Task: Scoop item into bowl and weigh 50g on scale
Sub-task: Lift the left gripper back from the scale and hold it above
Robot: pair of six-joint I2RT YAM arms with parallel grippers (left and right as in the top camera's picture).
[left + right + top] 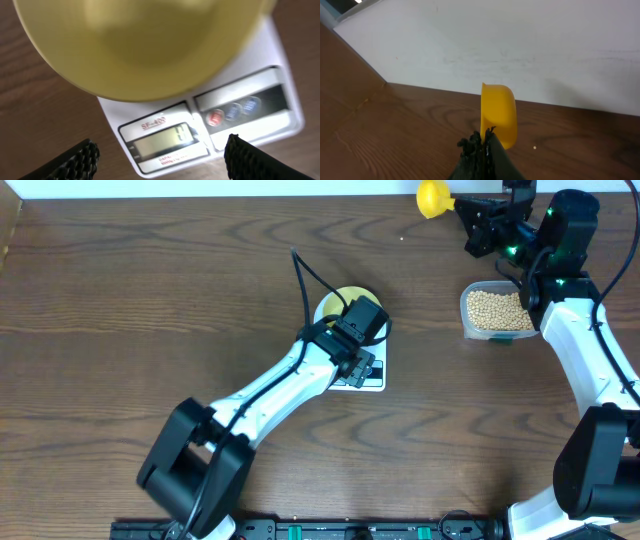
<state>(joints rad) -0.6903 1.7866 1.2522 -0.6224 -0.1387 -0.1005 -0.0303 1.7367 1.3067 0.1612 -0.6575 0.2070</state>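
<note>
I saw left tool (362, 318) spread over bowl (145, 45) sitting on scale (260, 55) | right tool (481, 147) pinched yellow scoop (498, 116) near far wall (520, 40) | beans (495, 308) lay in clear tub (464, 312), well apart from bowl

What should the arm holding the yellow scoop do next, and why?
Probably swing the scoop down into the tub of beans to fill it. The right fingers hold it up by the back wall, seemingly with nothing in it, and the bowl on the scale looks empty.
</note>
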